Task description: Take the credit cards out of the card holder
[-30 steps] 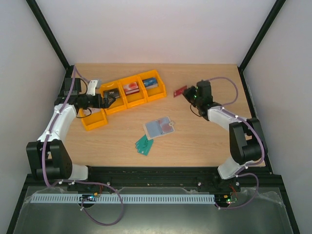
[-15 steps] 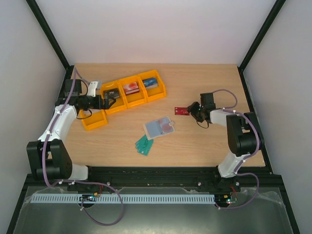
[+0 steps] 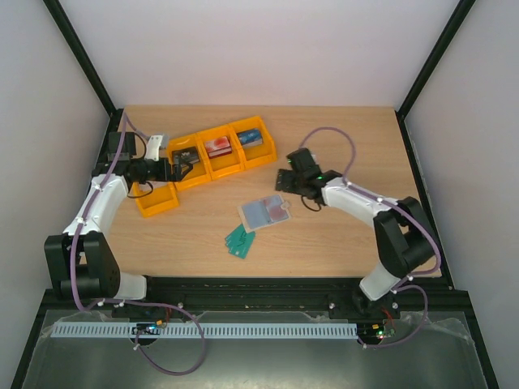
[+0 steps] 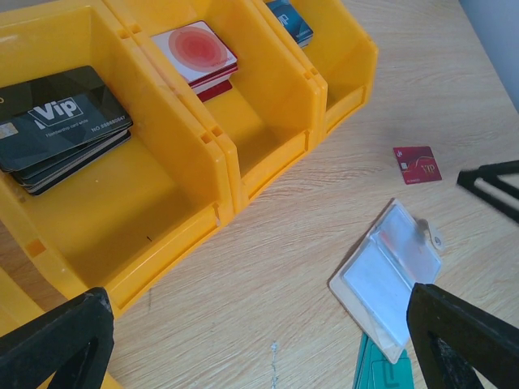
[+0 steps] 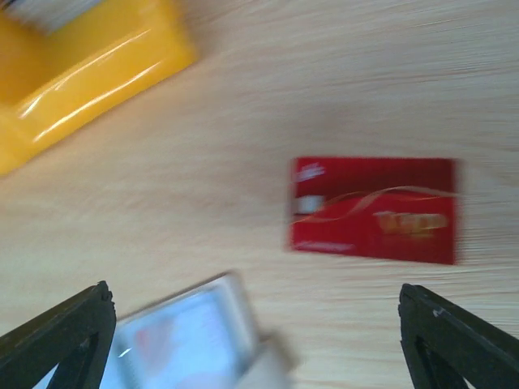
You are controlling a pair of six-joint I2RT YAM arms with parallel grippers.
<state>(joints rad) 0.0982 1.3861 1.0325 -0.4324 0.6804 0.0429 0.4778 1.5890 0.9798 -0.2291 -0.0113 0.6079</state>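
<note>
A wooden table (image 3: 357,235) is seen from above, with two robot arms reaching in from the near edge. On the left, the left gripper (image 3: 183,168) hovers over a row of yellow bins (image 3: 225,170), its fingers spread wide with nothing between them. Its wrist view shows cards stacked in the bins: black cards (image 4: 61,126) marked VIP in one, a white card with a red circle (image 4: 195,53) in the next, and a blue card (image 4: 290,18) in the last. Near the middle of the table the card holder (image 3: 265,211) lies open and flat, pale inner face up, apart from both grippers. Just in front of it, toward the near edge, lie a few green cards (image 3: 240,240). To the right of the holder, a dark red credit card (image 5: 375,209) lies flat on the wood, out of the holder and near its snap-tab corner. The right gripper (image 3: 285,180) hangs above this card with its jaws wide apart, and the card lies free below them. The right wrist view is blurred; the pale shape at its lower edge is probably the holder's corner.
</note>
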